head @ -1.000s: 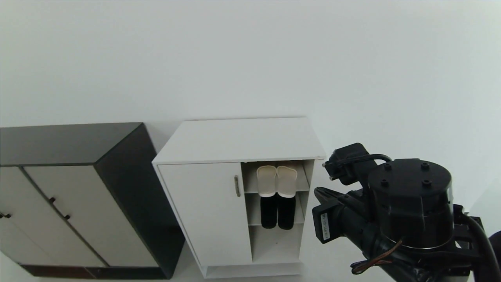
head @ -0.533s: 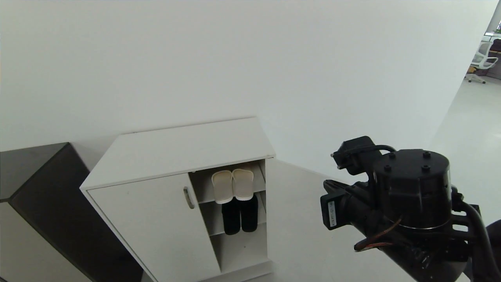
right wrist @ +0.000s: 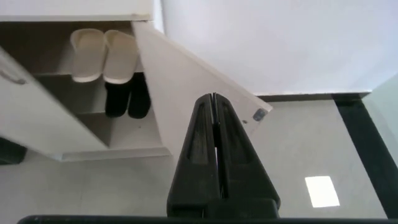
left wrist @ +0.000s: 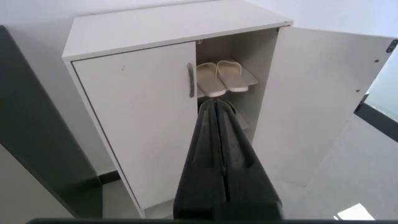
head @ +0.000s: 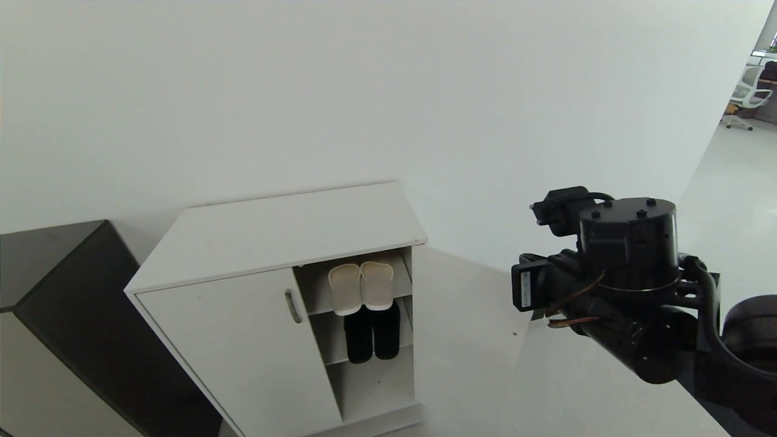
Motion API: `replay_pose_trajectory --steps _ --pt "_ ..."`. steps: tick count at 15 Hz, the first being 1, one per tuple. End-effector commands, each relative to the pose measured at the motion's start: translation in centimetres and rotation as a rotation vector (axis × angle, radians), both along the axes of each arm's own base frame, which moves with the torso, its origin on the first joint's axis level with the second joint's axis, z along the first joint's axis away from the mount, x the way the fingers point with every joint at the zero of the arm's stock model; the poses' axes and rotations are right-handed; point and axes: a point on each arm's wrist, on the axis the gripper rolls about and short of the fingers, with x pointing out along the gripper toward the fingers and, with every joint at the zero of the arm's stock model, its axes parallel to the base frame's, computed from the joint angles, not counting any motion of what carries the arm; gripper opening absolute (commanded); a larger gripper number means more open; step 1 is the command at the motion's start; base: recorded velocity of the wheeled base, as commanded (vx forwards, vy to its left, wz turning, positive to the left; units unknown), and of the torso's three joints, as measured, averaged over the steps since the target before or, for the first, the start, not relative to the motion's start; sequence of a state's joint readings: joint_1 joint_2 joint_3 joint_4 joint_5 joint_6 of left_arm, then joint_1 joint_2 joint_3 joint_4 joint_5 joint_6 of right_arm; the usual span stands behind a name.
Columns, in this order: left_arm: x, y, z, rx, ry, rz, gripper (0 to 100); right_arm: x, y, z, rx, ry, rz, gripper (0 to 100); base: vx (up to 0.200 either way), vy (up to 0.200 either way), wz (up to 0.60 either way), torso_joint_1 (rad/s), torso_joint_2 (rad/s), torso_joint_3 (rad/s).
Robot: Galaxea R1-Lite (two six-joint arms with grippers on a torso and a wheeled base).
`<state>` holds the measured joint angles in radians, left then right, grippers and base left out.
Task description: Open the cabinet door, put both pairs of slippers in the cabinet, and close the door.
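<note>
Two slipper pairs (head: 375,288) inside cabinet (head: 273,233), door (left wrist: 323,99) open; left gripper (left wrist: 214,104), right gripper (right wrist: 213,98) pinched together

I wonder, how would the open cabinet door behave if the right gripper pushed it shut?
The open door looks like a thin rigid panel, so it should swing whole, not flex. Hinged on the white cabinet, it probably turns easily from its free edge. Its smooth face might let the right gripper slip.

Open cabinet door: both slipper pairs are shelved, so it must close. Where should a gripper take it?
On the open door, likely the free vertical edge, farthest from the hinges, approached from its outer face: it is a flat panel swung wide, and its handle is hidden.
</note>
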<state>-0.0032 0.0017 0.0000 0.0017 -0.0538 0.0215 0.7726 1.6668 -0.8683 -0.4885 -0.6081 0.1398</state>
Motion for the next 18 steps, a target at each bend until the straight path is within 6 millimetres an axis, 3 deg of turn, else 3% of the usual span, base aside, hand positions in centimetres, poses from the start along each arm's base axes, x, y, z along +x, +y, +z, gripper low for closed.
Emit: replay_pose_trajectory --steps 1,5,8,12,18 --pt "0.0 0.0 0.0 0.0 0.0 0.0 0 1.4 -0.4 -0.6 -0.009 0.012 -0.038 0 0.0 0.0 0.0 0.0 0.0 0.0" --pt "0.0 0.0 0.0 0.002 0.0 0.0 0 2.2 -0.7 -0.8 -0.007 0.014 -0.06 0 -0.2 0.0 0.0 0.006 0.0 -0.001" --pt "0.0 0.0 0.0 0.002 0.0 0.0 0 3.4 -1.0 -0.7 0.003 0.004 -0.092 0 0.0 0.0 0.0 0.0 0.0 0.0" --pt "0.0 0.0 0.0 0.002 0.0 0.0 0 7.1 -1.7 -1.0 0.079 0.018 -0.109 0 0.0 0.0 0.0 0.0 0.0 0.0" --pt "0.0 0.0 0.0 0.002 0.0 0.0 0 12.9 -3.3 -3.7 0.129 0.059 -0.179 0 0.0 0.0 0.0 0.0 0.0 0.0"
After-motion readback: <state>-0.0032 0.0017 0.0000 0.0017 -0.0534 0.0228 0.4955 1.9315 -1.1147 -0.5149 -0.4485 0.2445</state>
